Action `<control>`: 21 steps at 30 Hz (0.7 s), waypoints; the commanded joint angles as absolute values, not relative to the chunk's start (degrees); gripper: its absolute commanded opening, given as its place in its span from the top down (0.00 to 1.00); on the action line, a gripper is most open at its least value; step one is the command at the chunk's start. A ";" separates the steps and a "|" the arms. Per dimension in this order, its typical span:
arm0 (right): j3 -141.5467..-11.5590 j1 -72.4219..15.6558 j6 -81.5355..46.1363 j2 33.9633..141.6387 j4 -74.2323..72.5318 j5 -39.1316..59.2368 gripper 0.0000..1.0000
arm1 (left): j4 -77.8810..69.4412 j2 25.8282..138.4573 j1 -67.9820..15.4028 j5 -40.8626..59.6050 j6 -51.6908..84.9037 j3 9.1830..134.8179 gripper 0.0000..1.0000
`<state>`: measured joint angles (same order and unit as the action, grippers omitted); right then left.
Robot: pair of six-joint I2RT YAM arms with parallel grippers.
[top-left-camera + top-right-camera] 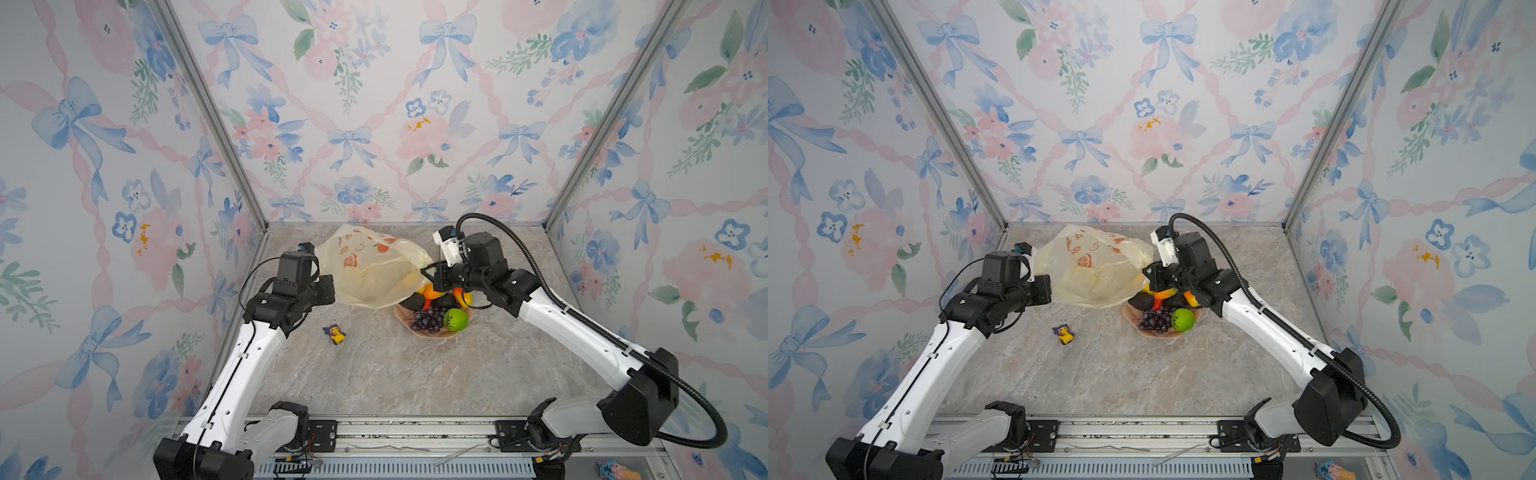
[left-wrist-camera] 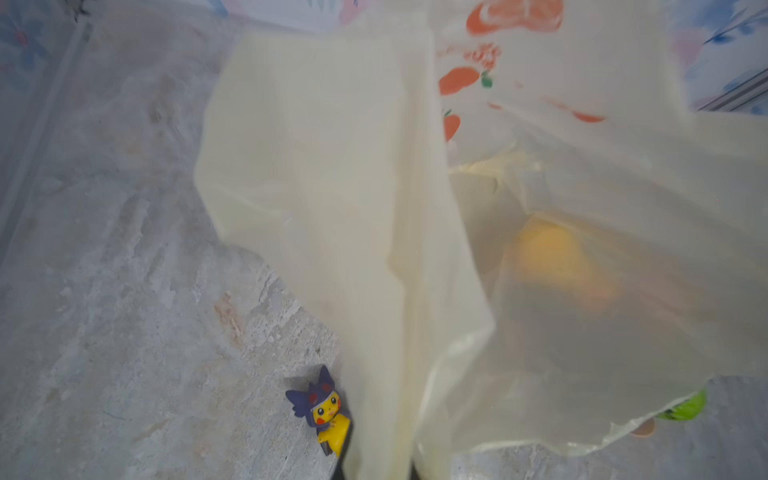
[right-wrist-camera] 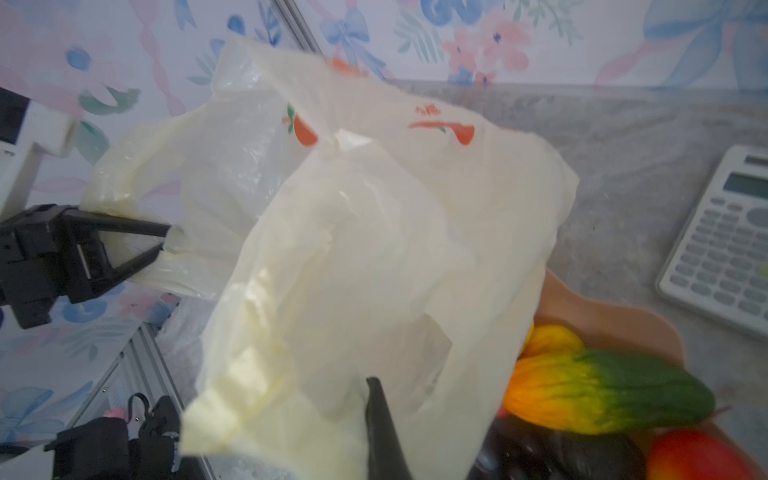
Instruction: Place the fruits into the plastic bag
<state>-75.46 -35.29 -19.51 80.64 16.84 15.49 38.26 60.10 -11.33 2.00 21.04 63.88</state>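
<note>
Back-middle of the marble-look table (image 1: pixel 395 374), the plastic bag (image 1: pixel 374 270) is strung out between the two arms. It's pale yellow and crinkly, with the orange prints on its upper side. The left gripper (image 3: pixel 166 239) is clamped on a bunched fold at the bag's left end, and the right wrist view shows both black fingers pinching the film pretty clearly. The right gripper (image 1: pixel 426 272) is squeezed tight on the bag's right edge, just above the plate. Its own wrist camera only shows one dark finger (image 3: pixel 384 424) against the plastic.

The fruits (image 1: pixel 1156 320) sit heaped on the pink scalloped plate (image 1: pixel 434 336), right of centre, and the bag's lower right corner hangs over the back of the pile. Up front are the purple grape bunch (image 1: pixel 428 321) and the bright green one (image 1: pixel 455 319), touching each other. Behind them are a dark avocado (image 1: pixel 413 301), the orange-green one (image 3: pixel 602 386) and the red-yellow one (image 1: pixel 464 297), with a yellow one (image 3: pixel 550 338) peeking out beside the bag. A yellow-orange blur shows through the film in the left wrist view, but there's no telling if it's inside the bag or behind it.

A little yellow toy in a purple hood (image 1: pixel 334 333) lies alone on the table, left of the plate and well apart from it. A grey calculator (image 3: pixel 723 245) lies near the plate.
</note>
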 commanded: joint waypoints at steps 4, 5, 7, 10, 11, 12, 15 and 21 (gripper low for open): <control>-83.22 -35.18 -20.98 81.43 15.23 19.53 1.00 | 38.18 59.90 -11.20 4.29 22.49 71.83 1.00; -84.23 -35.28 -21.17 81.80 15.20 19.89 1.00 | 38.47 60.14 -11.25 4.51 22.58 72.94 1.00; -86.13 -35.40 -21.68 81.98 15.71 20.20 1.00 | 39.44 60.54 -11.25 5.09 22.66 75.93 1.00; -89.18 -36.35 -21.77 80.56 17.16 19.92 1.00 | 41.64 60.49 -11.55 6.66 23.15 81.85 1.00; -89.75 -36.92 -21.92 79.60 17.44 19.78 1.00 | 42.40 60.15 -11.88 7.09 23.51 84.03 1.00; -90.06 -37.53 -22.04 78.55 17.57 19.54 1.00 | 42.86 59.70 -12.35 7.56 23.81 86.19 1.00; -90.58 -39.43 -22.15 75.48 18.55 18.20 1.00 | 43.13 57.96 -13.88 9.93 24.96 91.55 1.00; -92.10 -42.97 -22.71 70.43 24.02 15.08 1.00 | 45.70 57.21 -15.18 14.28 28.49 103.18 1.00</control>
<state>-89.95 -41.85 -21.71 73.03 20.05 17.34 43.09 57.41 -14.98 10.85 25.85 98.87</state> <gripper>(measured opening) 0.045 0.049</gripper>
